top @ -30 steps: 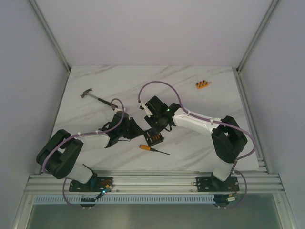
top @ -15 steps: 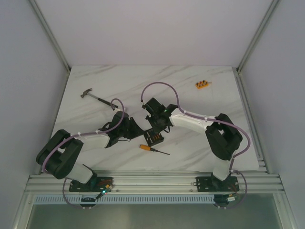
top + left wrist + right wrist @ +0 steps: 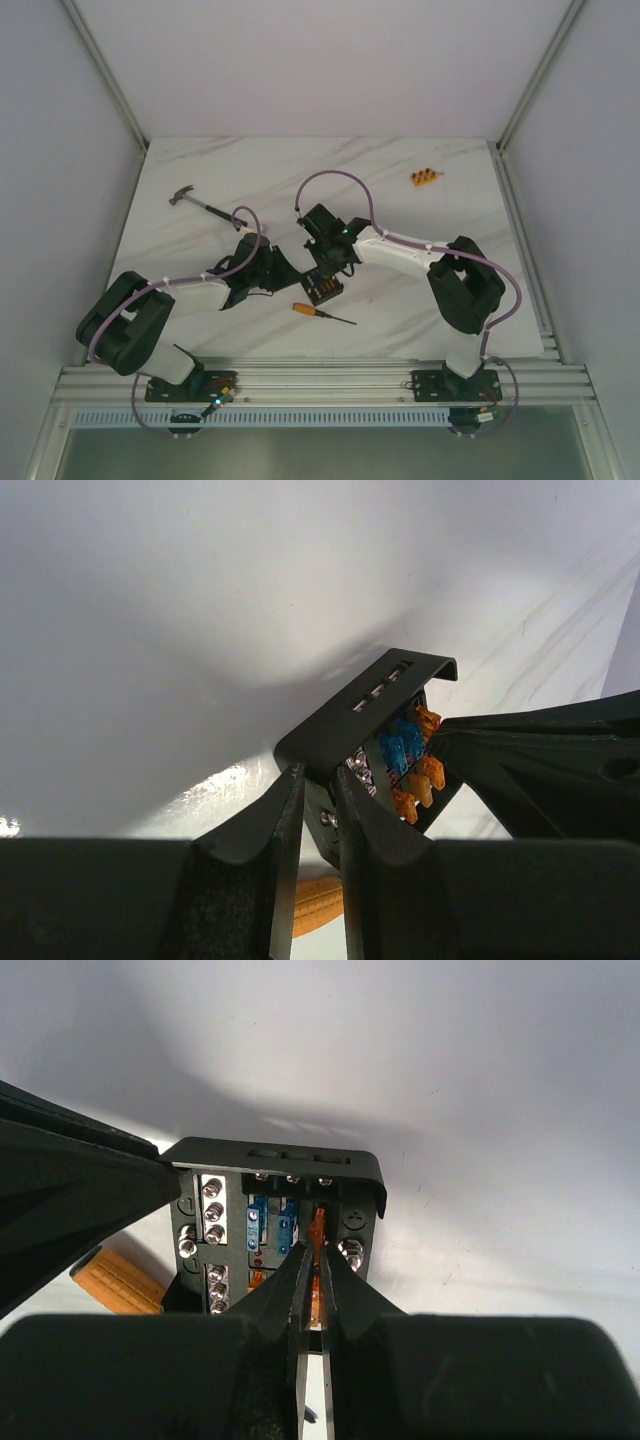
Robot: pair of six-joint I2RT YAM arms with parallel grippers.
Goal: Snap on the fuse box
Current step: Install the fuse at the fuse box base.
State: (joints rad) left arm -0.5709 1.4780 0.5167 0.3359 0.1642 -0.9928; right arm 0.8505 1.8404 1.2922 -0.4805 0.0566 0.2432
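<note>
Fuse box (image 3: 322, 288), a small black squarish plastic housing with blue and orange blade fuses and rows of silver screw terminals in its open face, lies on the white marble-patterned table (image 3: 450, 220) near its front middle, between the two arms and just behind an orange-handled screwdriver (image 3: 306, 310). The left gripper (image 3: 318, 780) comes at it from the left; its jaws are drawn in to a narrow gap with the box's near side wall clamped between them, so it appears to be bracing the housing. The right gripper (image 3: 312, 1255) reaches down from behind, its jaws nearly together over the box's fuse bay, with a thin orange blade fuse (image 3: 320, 1222) showing in the slit between them; they seem to pinch it, though how firmly cannot be read. The step in hand looks like seating a part in the box while the other arm steadies it. The next move probably calls for a straight, square push into the housing until it clicks, with the left grip holding firm so the box neither tips nor slides towards the screwdriver. A skewed push could jam the fuse or lever the box out of the left jaws.
</note>
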